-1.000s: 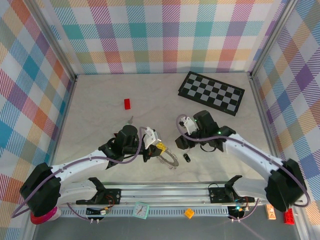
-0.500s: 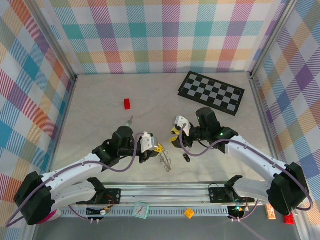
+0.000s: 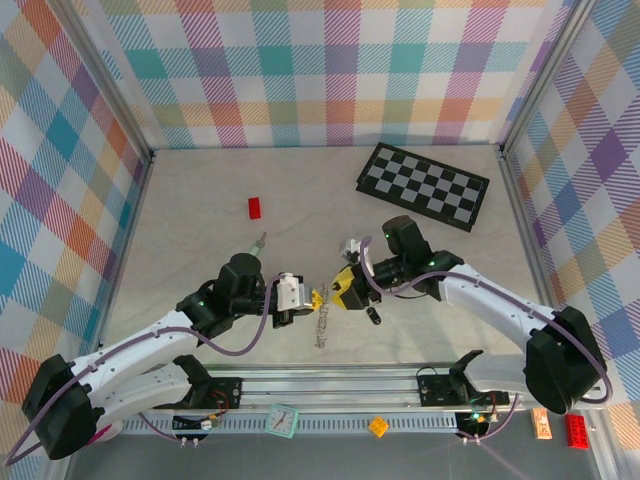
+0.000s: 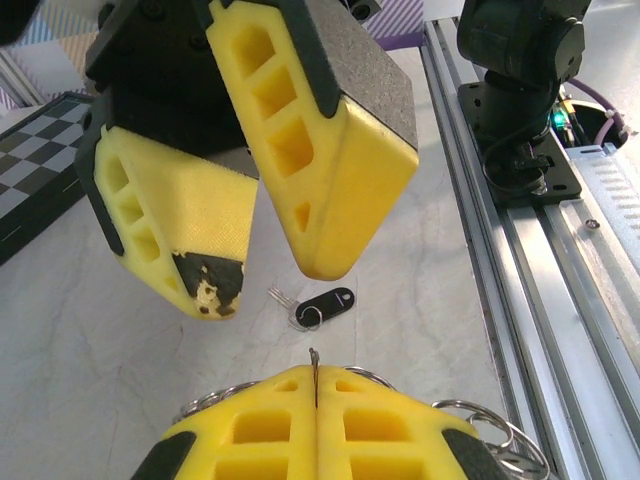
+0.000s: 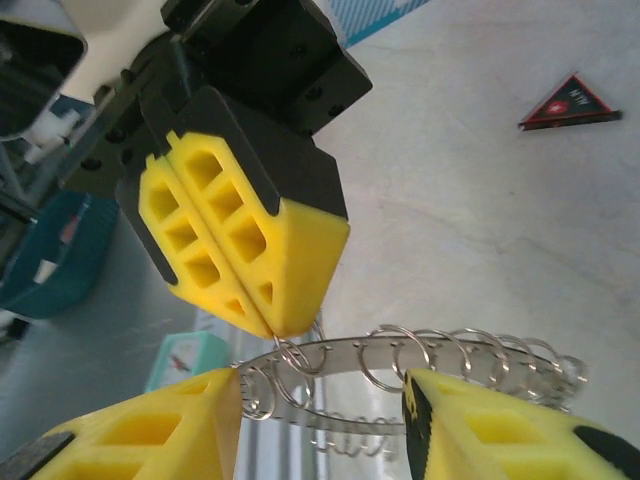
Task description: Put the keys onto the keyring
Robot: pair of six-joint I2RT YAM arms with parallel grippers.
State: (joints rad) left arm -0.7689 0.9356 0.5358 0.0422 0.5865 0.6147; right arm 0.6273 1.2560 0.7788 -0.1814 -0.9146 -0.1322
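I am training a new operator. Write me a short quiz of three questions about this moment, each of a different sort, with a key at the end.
1. True or false: the left gripper is shut on the keyring.
2. Fill in the gap: the jaws of the right gripper stand ____.
3. Where is the black key?
A) threaded on the keyring
B) lying on the table
C) held in the right gripper

Key: 1 true; 2 open; 3 B.
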